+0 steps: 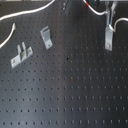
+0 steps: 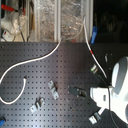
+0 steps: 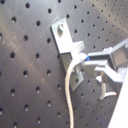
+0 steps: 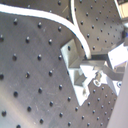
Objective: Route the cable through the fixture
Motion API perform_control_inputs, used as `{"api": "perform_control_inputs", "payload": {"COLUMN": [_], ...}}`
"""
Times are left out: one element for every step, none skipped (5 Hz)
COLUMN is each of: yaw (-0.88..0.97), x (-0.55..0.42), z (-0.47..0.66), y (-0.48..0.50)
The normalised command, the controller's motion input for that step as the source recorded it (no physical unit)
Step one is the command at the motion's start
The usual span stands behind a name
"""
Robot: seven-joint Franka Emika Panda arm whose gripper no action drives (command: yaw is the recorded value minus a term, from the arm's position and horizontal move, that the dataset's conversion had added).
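The cable (image 1: 30, 12) is a thin white cord that snakes along the far side of the black board in the first exterior view. Its red band (image 2: 90, 49) shows in the second exterior view. The fixture (image 1: 108, 37), a slim upright grey clip, stands at the first exterior view's right. My gripper (image 1: 111, 9) hangs just behind it, shut on the cable. In the first wrist view the cable (image 3: 69, 95) rises beside the fixture (image 3: 62, 40) into the gripper (image 3: 88, 62). In the second wrist view the cable (image 4: 75, 27) curves over the fixture (image 4: 73, 56).
A bent grey bracket (image 1: 46, 36) and a flat plate with two prongs (image 1: 21, 54) stand at the first exterior view's left. The robot's white body (image 2: 118, 90) fills the second exterior view's right. Clear bins (image 2: 55, 20) line the far edge.
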Motion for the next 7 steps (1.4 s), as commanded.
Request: {"api": "perform_control_inputs", "payload": {"yaw": [0.13,0.14,0.26,0.26,0.27,0.23,0.12], "x": [-0.038,-0.028,-0.115,-0.083,-0.084,-0.074,-0.08], "z": [0.17,0.05,0.04,0.01,0.0,0.04,0.07], "y": [-0.111,0.024,0.187,0.196,0.233,0.252,0.196]}}
